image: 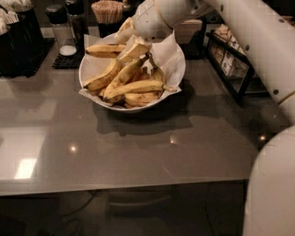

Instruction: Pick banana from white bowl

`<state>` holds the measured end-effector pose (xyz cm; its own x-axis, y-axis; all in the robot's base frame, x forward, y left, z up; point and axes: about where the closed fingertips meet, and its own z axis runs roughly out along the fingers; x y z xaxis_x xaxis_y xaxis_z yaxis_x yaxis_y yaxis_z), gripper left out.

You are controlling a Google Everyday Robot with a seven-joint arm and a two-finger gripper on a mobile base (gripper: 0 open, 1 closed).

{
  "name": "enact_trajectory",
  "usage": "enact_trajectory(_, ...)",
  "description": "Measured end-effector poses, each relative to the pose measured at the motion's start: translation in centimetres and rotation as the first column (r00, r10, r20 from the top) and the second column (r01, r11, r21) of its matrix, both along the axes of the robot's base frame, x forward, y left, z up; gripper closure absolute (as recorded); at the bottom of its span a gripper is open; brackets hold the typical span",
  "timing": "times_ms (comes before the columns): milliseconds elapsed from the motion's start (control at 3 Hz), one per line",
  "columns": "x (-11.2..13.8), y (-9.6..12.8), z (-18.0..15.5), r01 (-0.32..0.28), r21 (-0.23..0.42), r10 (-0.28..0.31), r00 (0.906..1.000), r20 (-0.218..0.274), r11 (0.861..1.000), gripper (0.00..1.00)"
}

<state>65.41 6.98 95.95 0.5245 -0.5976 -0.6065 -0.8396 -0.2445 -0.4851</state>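
The white bowl (177, 76), lined with crinkled white paper, stands at the back middle of the grey table and holds a pile of yellow bananas. A long, nearly straight banana (104, 50) with dark streaks hangs in my gripper over the back left of the bowl. Shorter curved bananas (136, 87) lie in front of it. My gripper (134, 45) is rising over the back of the bowl, holding the right end of the long banana, above the other bananas. The white wrist hides the contact.
A glass shaker (62, 32) on a black mat and a cup of wooden sticks (108, 13) stand behind the bowl. A dark box (18, 41) is at the back left and a dark rack (230, 64) at the right. The table's front edge (115, 189) is near.
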Motion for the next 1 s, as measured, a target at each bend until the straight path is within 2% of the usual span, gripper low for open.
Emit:
enact_trajectory(333,-3.3,-1.6,3.0,0.031,0.101,-0.043,0.9924,0.116,0.994,1.0)
enact_trajectory(667,-6.9,-2.6,4.5,0.081,0.197,-0.116,0.9777,0.175,0.977,1.0)
enact_trajectory(1000,-6.8,-4.5,3.5,0.135,0.209,-0.172,0.9706,0.168,0.968,1.0)
